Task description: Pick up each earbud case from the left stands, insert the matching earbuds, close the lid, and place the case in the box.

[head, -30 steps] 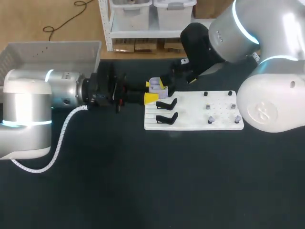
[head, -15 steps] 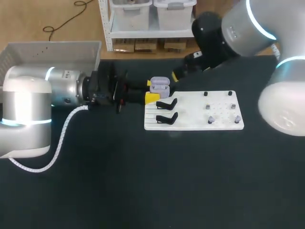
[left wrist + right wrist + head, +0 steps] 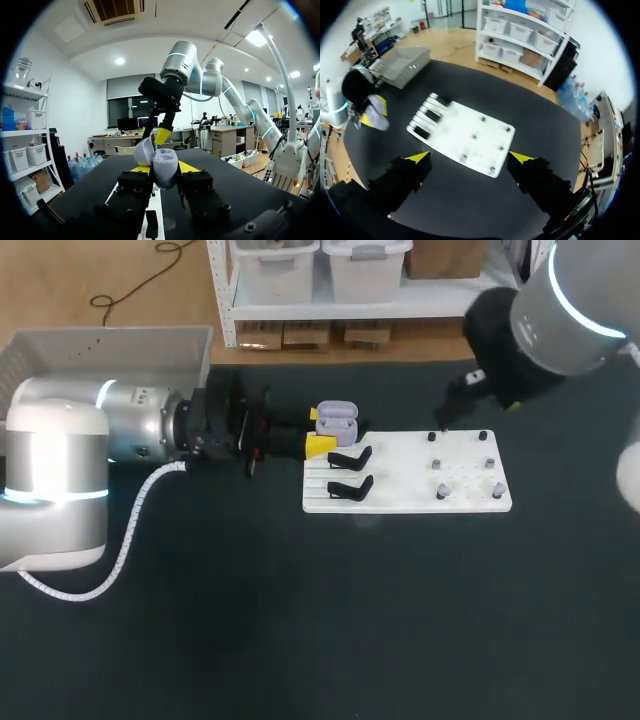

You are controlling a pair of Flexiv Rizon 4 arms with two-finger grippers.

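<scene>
The dark desk (image 3: pixel 300 620) fills most of the head view. The left arm (image 3: pixel 90 440) lies across its far-left part, reaching sideways toward the middle. The right arm (image 3: pixel 560 300) comes in from the far right corner and hangs above the desk, just past the far right edge of the board.

A grey box (image 3: pixel 100 350) sits at the far left corner of the desk, behind the left arm. It also shows in the right wrist view (image 3: pixel 407 60).

A white board (image 3: pixel 410 495) lies flat near the middle of the desk. Three black stands (image 3: pixel 350 472) sit on its left end, in a row. Small dark studs (image 3: pixel 440 490) dot its right half. They are too small to tell whether they are earbuds or bare pegs.

The right claw (image 3: pixel 470 158) is spread wide with nothing between its yellow tips. It looks down on the board (image 3: pixel 465 135) from well above.

The left claw (image 3: pixel 322 432) pinches the case (image 3: pixel 336 420) from two sides, off the desk and just beside the board's far left corner. In the left wrist view the case (image 3: pixel 162 165) is pale lilac and sits between the yellow tips. Its lid (image 3: pixel 143 151) is swung open.
</scene>
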